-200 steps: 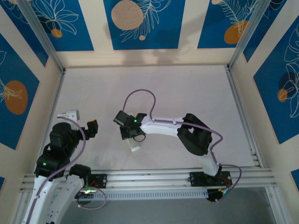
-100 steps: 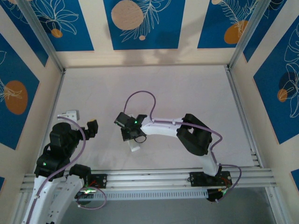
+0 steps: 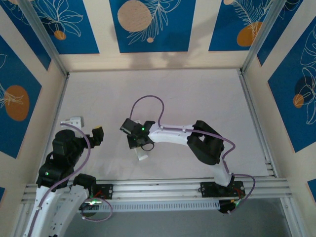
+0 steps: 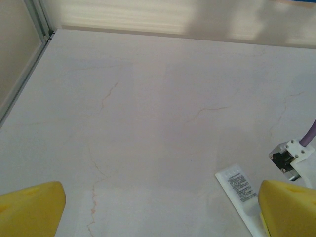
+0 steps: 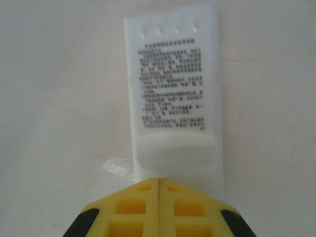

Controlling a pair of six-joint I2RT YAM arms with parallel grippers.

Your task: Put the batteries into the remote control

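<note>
The right claw sits low and the left one high over the pale bench. The right claw has its yellow fingers pressed together with no gap, poised at the near end of the remote control. The remote lies flat, its plain back and printed label facing up; whether the tips touch it is hard to say. The left claw is spread wide, gripping nothing, with the remote below and beyond its right finger.
</note>
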